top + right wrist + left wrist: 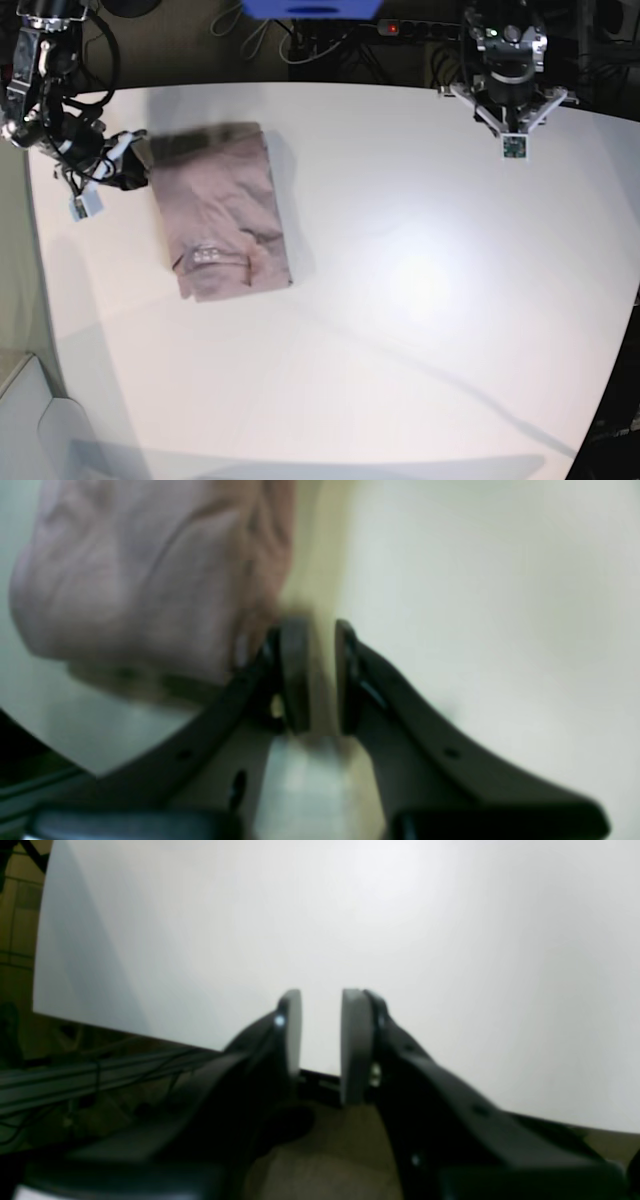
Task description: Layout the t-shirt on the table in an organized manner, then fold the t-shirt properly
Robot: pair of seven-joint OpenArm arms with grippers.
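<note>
Folded t-shirt is the only obstacle on the bench. Bench surface right of and below the t-shirt lies open. Right gripper crowds the t-shirt's upper-left corner; left gripper stands well apart.

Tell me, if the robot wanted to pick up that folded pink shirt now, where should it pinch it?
Probably at a corner of the long edge facing the right gripper. The t-shirt lies folded into a flat, narrow rectangle on the table, so only its edges give the fingers something to get under. That gripper hovers beside that edge with nothing between its jaws, so a low sideways approach looks shortest.
</note>
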